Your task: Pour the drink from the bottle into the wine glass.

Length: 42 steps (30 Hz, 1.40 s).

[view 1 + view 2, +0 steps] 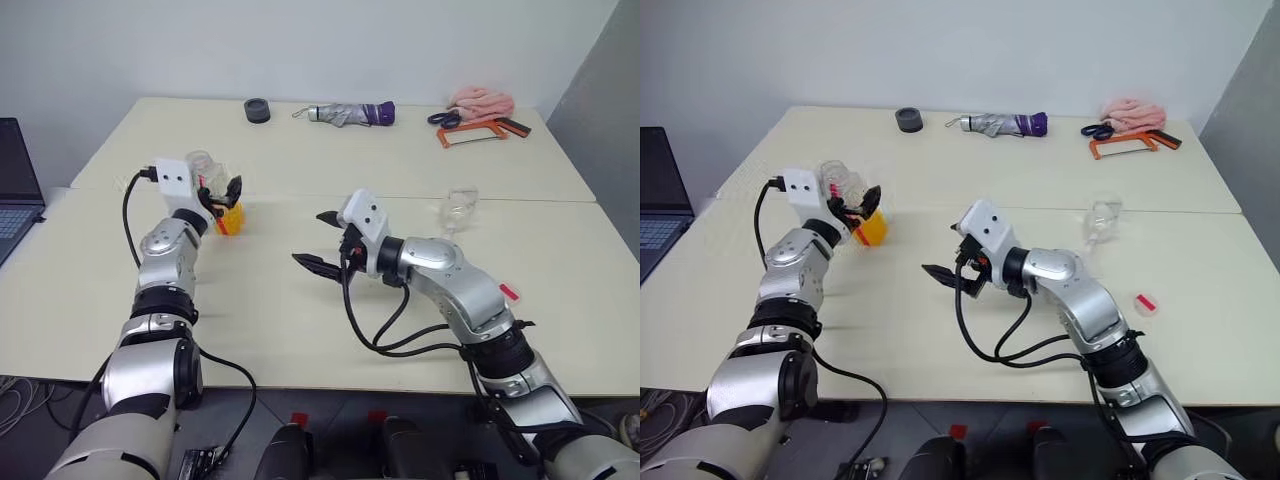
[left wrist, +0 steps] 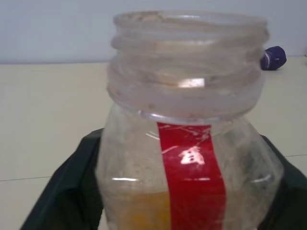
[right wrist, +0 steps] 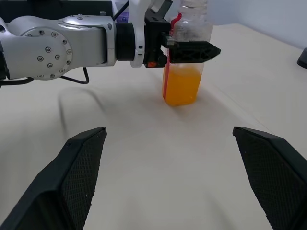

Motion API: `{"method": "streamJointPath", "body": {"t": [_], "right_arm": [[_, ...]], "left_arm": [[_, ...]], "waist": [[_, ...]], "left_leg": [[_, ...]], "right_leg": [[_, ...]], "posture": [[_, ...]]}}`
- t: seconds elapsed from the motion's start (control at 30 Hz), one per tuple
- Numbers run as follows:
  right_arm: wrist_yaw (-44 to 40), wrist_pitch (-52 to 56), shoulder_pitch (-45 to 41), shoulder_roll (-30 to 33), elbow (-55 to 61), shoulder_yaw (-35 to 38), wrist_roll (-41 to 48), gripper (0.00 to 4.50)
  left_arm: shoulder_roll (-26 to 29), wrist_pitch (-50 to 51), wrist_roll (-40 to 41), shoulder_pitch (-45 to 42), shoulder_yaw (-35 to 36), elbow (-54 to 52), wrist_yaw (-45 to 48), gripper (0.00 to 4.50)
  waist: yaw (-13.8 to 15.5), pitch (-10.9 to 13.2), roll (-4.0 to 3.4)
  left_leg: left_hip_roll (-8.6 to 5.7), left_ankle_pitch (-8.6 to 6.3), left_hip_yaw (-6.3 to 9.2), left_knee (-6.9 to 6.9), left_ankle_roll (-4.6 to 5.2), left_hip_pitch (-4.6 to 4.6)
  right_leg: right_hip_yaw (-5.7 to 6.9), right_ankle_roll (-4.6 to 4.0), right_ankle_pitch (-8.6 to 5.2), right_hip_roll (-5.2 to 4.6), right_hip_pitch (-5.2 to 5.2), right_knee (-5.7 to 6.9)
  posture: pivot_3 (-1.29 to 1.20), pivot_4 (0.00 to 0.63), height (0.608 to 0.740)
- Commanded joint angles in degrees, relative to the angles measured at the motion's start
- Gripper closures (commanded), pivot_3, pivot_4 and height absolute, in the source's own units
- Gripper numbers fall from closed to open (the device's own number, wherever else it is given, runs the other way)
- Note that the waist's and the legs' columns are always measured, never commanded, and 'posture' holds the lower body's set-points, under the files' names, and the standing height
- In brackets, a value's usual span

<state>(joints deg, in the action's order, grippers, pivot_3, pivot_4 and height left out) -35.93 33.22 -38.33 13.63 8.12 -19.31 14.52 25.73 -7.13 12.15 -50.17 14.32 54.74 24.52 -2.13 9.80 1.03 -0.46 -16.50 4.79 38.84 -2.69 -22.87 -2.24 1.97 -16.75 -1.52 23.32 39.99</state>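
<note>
Bottle (image 3: 184, 62) stands upright on the table (image 1: 300, 330), far left, long axis vertical, uncapped; the drink (image 3: 182, 86) fills roughly its lower half. Left gripper (image 3: 189, 50) sits around the bottle's upper body with black fingers either side; jaws look spread rather than pressing, so no firm grip can be claimed. Right gripper (image 1: 318, 240) hangs mid-table with jaws wide apart and nothing between them, pointing left toward the bottle, well apart from it. Wine glass (image 1: 456, 212) stands upright to the right and farther back, beyond the right forearm. Judgement: the left arm is nearer the bottle, the right nearer the glass; pouring means carrying the bottle rightward across the table.
</note>
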Motion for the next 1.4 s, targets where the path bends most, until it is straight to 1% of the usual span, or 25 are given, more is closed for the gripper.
{"method": "streamJointPath", "body": {"t": [0.03,0.17,0.37,0.63,0.93,1.03,1.1,1.23,1.3,1.4], "right_arm": [[0.02,-0.07,-0.41,-0.17,1.67,1.14,-0.19,0.0],[0.31,0.58,0.74,0.22,2.62,1.46,-0.08,0.0],[0.69,1.5,3.06,1.37,4.24,1.98,-0.09,0.0],[1.45,3.55,6.19,2.06,7.87,2.31,0.47,0.0],[3.01,8.58,10.83,4.07,14.59,6.87,2.89,0.0],[4.63,11.73,11.6,4.76,16.88,11.55,5.07,0.0],[6.81,14.57,11.72,4.27,18.58,16.38,7.4,0.0],[13.66,27.26,7.3,3.68,18.44,30.6,14.05,0.0],[15.44,34.04,4.21,4.46,15.76,36.14,16.9,0.0],[18.73,42.39,-1.26,7.11,7.28,43.12,17.03,0.0]], "left_arm": [[-0.14,-1.64,-0.1,0.2,0.0,-1.95,0.58,0.05],[-0.84,-1.69,-0.78,2.76,-0.8,-3.77,0.23,0.05],[-2.67,-2.3,-1.81,7.82,-0.92,-8.11,-4.25,0.05],[-4.38,-0.09,-2.67,13.53,-0.98,-14.7,-8.9,0.05],[-6.51,7.54,-2.53,26.97,-1.98,-33.84,-11.96,0.05],[-6.39,9.43,-2.71,30.46,-4.16,-39.17,-8.88,0.05],[-5.88,10.2,-2.43,32.49,-5.84,-42.25,-5.93,0.05],[-3.56,15.71,4.04,35.24,-10.46,-51.95,7.47,0.05],[-1.35,19.76,7.66,35.42,-12.21,-56.06,13.91,0.05],[3.36,23.62,11.54,33.81,-14.69,-59.92,24.29,0.05]], "waist": [[-0.05,0.0,0.0],[-0.24,0.0,0.0],[-0.24,0.0,0.01],[-0.19,-0.01,0.02],[0.06,-0.02,0.02],[0.28,-0.02,0.02],[0.31,-0.02,0.02],[0.32,-0.01,0.01],[0.28,-0.01,0.01],[0.21,-0.01,-0.01]], "left_leg": [[0.0,0.0,0.0,0.0,0.0,0.0],[0.01,0.0,0.0,-0.02,0.0,0.01],[0.04,-0.02,0.02,-0.02,0.04,0.01],[0.06,-0.04,0.01,-0.03,0.06,0.01],[0.1,-0.05,0.03,-0.04,0.09,0.02],[0.09,-0.05,0.03,-0.04,0.09,0.03],[0.08,-0.05,0.01,-0.04,0.09,0.02],[0.09,-0.06,0.0,-0.05,0.09,0.02],[0.09,-0.06,-0.02,-0.06,0.1,0.04],[0.1,-0.06,-0.08,-0.11,0.11,0.11]], "right_leg": [[0.0,0.0,0.0,0.0,0.0,0.0],[-0.01,0.0,0.0,0.0,0.0,0.01],[-0.01,0.0,0.0,-0.02,0.01,0.02],[-0.03,0.0,0.0,-0.04,0.01,0.02],[-0.05,0.0,0.0,-0.07,0.0,0.02],[-0.04,0.0,0.0,-0.07,-0.02,0.01],[-0.05,0.0,0.0,-0.09,-0.03,0.01],[-0.05,0.0,0.0,-0.09,-0.05,0.01],[-0.06,0.0,0.0,-0.08,-0.05,0.02],[-0.09,-0.01,-0.01,0.0,-0.09,0.0]], "posture": [[0.0,0.15,0.74],[0.0,0.15,0.74],[0.0,0.15,0.74],[0.0,0.15,0.74],[0.0,0.15,0.74],[0.0,0.15,0.74],[0.0,0.15,0.74],[0.0,0.15,0.74],[0.0,0.15,0.74],[0.0,0.15,0.74]]}}
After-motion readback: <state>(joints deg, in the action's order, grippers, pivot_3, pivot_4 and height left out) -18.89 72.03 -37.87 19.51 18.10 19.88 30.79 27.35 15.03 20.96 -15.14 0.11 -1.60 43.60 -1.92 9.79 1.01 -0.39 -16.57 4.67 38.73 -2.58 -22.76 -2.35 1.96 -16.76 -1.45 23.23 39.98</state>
